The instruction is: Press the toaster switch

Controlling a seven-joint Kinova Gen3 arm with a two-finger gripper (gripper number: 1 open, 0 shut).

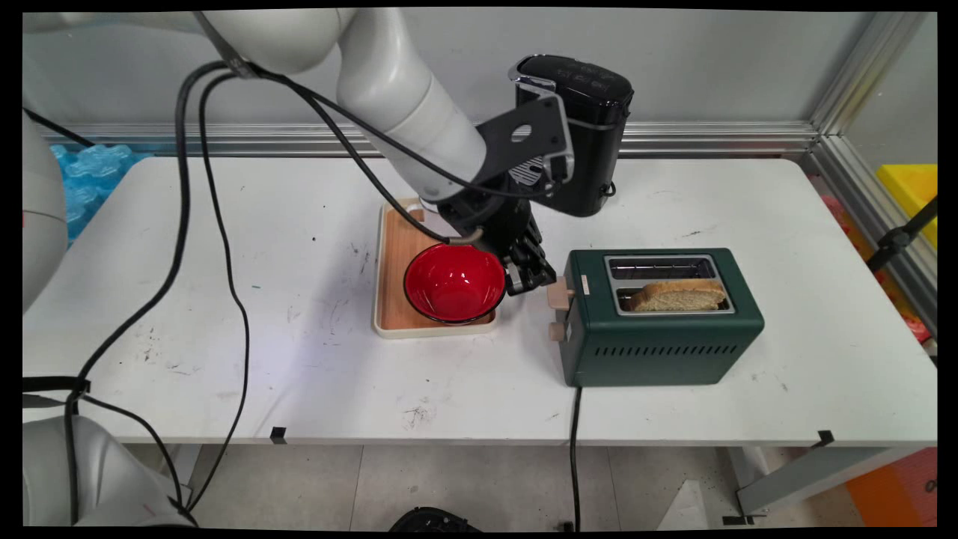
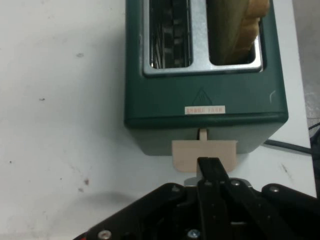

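A dark green two-slot toaster (image 1: 662, 329) (image 2: 205, 100) stands on the white table, with a slice of bread (image 1: 677, 295) (image 2: 235, 25) upright in its nearer slot. The other slot is empty. My black gripper (image 1: 533, 278) (image 2: 212, 167) is at the toaster's left end with its fingers shut together, their tips touching the beige lever (image 1: 558, 293) (image 2: 204, 153) from above. Nothing is held between the fingers. A beige knob (image 1: 556, 332) sits below the lever.
A red bowl (image 1: 455, 284) rests on a wooden tray (image 1: 397, 299) just left of the gripper. A black appliance (image 1: 587, 135) stands behind the toaster near the wall. The toaster's black cord (image 1: 575, 449) hangs over the table's front edge.
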